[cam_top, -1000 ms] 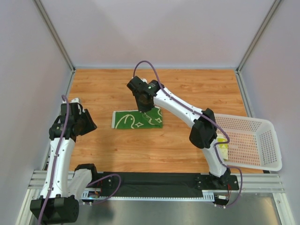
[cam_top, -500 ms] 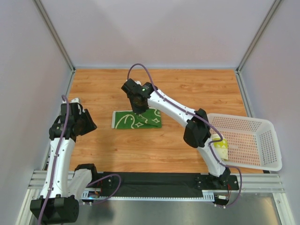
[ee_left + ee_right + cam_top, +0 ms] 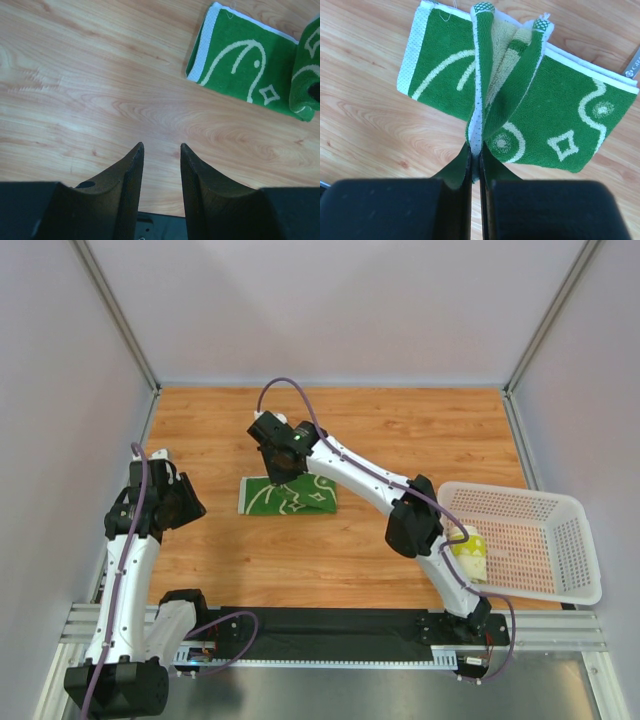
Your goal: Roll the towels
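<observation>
From above, my right hand (image 3: 281, 470) sits on the green towel (image 3: 300, 502), which lies on the wooden surface (image 3: 400, 430). The yellow towel (image 3: 470, 558) lies in the white basket (image 3: 585, 540). My left hand (image 3: 190, 505) hangs well apart.

At my left wrist, the fingers stand released over bare wood.

At my right wrist, the hand is clenched on a raised fold of the green towel.

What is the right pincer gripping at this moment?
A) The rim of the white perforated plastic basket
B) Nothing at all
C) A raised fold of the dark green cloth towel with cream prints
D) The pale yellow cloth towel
C: in the right wrist view the right pincer is shut on a raised fold of the dark green cloth towel with cream prints.
</observation>
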Controlling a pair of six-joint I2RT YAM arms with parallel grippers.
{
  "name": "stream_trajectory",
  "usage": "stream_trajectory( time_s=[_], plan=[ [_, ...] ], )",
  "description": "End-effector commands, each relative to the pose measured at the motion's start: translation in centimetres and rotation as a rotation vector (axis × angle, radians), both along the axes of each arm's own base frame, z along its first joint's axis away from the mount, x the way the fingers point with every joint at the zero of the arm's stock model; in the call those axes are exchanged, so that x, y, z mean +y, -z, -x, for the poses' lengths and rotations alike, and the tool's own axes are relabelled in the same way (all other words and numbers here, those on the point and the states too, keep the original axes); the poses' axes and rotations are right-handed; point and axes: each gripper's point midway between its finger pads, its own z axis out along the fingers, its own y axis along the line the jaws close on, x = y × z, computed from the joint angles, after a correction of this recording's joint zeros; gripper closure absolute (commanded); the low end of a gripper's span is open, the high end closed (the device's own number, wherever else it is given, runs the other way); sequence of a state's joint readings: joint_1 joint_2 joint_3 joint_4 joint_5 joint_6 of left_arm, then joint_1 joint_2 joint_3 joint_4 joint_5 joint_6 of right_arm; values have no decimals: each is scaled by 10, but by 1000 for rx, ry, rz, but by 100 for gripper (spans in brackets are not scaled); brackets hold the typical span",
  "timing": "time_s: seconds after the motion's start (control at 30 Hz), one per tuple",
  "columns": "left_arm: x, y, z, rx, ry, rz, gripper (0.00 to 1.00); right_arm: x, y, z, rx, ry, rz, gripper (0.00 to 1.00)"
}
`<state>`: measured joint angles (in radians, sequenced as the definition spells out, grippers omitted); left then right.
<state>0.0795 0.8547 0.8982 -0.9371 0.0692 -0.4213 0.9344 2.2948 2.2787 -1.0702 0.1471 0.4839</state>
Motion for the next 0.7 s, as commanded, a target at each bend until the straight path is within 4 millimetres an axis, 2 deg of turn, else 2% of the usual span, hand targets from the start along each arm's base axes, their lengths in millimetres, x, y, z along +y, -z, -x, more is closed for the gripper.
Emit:
stream_trajectory(
  time_s=[0.0, 0.27, 0.43, 0.67],
  plan=[
    [1, -6, -4, -38, -9, -5, 58, 21, -2, -6, -28, -18, -56, 100],
    [1, -6, -4, -38, -8, -5, 58, 35, 12, -2, 0, -35, -74, 100],
    [1, -6, -4, -38, -10, -6, 58, 46, 18, 2, 15, -62, -99, 94],
    [2, -7, -3, -44, -14, -11, 58, 59, 45, 8, 68, -86, -112, 92]
  ],
)
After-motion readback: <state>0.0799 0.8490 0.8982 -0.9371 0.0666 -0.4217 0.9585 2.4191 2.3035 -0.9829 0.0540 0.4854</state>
